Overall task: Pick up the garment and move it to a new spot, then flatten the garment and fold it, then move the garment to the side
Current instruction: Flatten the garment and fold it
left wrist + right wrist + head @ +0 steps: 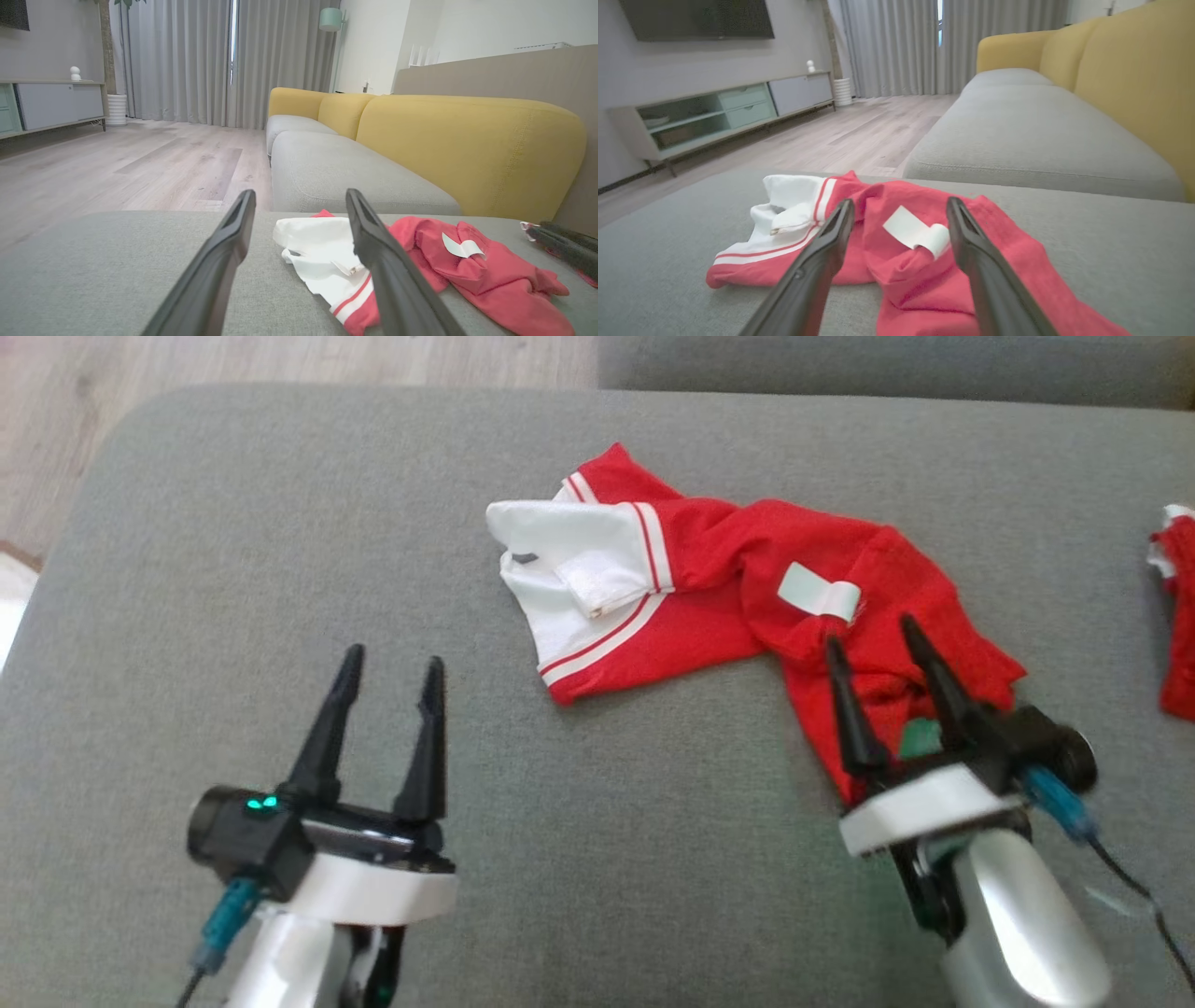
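Note:
The garment point(747, 588) is a red shirt with white panels and stripes, lying crumpled on the grey cushion point(280, 523); a white label curls up from its middle. It also lies ahead in the left wrist view as the garment point(467, 275) and in the right wrist view as the garment point(901, 261). My right gripper point(870, 635) hovers open over the garment's near right part, fingers straddling red cloth, nothing gripped. To the left of the shirt, my left gripper point(392, 663) stands open above bare cushion.
Another red and white cloth point(1178, 616) lies at the cushion's right edge. A second grey seat point(336, 172) with yellow backrests point(467, 149) lies beyond. Wooden floor point(233, 364) lies past the cushion's far left corner.

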`<state>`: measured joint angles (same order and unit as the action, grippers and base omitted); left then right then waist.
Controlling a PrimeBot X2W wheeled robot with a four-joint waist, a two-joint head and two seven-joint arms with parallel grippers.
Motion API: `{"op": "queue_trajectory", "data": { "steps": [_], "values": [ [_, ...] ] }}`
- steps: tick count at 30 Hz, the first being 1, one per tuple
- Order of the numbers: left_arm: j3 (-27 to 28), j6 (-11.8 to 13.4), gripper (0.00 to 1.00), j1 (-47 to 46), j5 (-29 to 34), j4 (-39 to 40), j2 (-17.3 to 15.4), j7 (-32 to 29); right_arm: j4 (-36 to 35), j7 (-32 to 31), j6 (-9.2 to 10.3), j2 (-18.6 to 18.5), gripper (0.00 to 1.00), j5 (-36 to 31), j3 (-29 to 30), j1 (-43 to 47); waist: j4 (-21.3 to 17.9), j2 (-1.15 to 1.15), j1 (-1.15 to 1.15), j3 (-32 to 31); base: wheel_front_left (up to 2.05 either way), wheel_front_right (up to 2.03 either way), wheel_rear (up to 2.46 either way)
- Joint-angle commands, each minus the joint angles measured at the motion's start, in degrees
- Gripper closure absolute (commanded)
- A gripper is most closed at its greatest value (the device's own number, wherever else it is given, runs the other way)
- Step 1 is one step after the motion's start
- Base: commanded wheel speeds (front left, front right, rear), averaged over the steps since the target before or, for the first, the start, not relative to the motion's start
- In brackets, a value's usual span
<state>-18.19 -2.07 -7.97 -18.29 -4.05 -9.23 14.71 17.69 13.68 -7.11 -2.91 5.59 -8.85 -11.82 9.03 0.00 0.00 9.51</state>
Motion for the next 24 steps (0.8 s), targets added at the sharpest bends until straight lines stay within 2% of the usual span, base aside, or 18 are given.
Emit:
{"op": "queue_trajectory", "data": {
  "steps": [1, 9, 19, 20, 21, 24],
  "values": [
    [2.6, -0.4, 0.0, -2.6, 0.7, 1.2, 0.3, 0.3, -1.3, -0.5, -0.37, -0.4, 0.0, -0.9, -1.8, -3.8, 0.6, 0.0, 0.0, 0.7, 0.0, 0.0, 0.0],
    [3.3, -3.8, 0.0, -4.3, 3.2, -1.1, 4.1, 0.3, 8.4, -7.2, -0.37, -5.1, 0.0, -5.0, -7.6, -15.1, 4.4, 0.0, 0.0, 4.5, 0.0, 0.0, 0.0],
    [2.7, -5.1, 0.0, -6.1, 3.7, -2.5, 6.0, 0.3, 23.4, -9.3, -0.37, -9.9, 0.0, -9.5, -13.9, -27.2, 8.8, 0.0, 0.0, 7.5, 0.0, 0.0, 0.0],
    [2.7, -5.1, 0.0, -6.1, 3.6, -2.5, 6.1, 0.3, 24.4, -9.0, -0.37, -10.1, 0.66, -9.2, -14.3, -28.1, 9.1, 0.0, 0.0, 7.6, 0.0, 0.0, 0.0],
    [2.7, -5.2, 0.0, -6.1, 3.6, -2.6, 6.1, 0.3, 25.2, -8.6, -0.37, -10.3, 1.0, -8.7, -14.6, -29.0, 9.2, 0.0, 0.0, 7.6, 0.0, 0.0, 0.0],
    [2.9, -5.2, 0.0, -6.0, 3.6, -2.8, 6.2, 0.3, 26.7, -7.3, -0.37, -10.6, 1.0, -5.6, -13.6, -31.5, 9.4, 0.0, 0.0, 7.5, 0.0, 0.0, 0.0]
  ]
}}
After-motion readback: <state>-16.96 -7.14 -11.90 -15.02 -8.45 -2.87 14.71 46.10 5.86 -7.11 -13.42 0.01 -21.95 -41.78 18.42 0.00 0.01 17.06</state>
